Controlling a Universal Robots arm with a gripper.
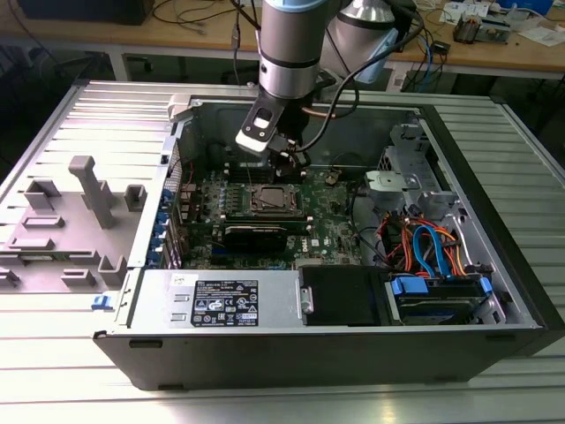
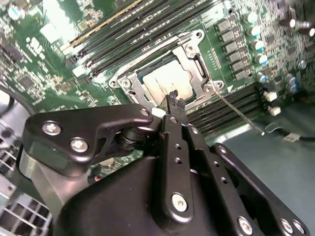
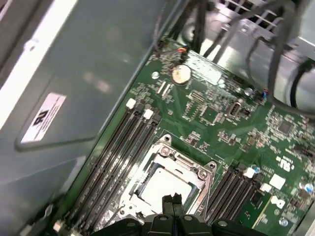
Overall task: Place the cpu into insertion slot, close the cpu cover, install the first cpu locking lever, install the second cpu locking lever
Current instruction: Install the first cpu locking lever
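- Metal table (image 1: 88, 115) holds an open computer case (image 1: 494, 291), mid-frame in the exterior view.
- Inside: cpu (image 2: 167, 83) in insertion slot (image 1: 254, 201), cpu cover (image 2: 157, 59) down.
- Gripper (image 2: 173, 97) just above, fingers pinched together, empty.

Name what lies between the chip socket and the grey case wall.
In the first wrist view, long black memory slots on the green board run between the socket and the grey case wall.
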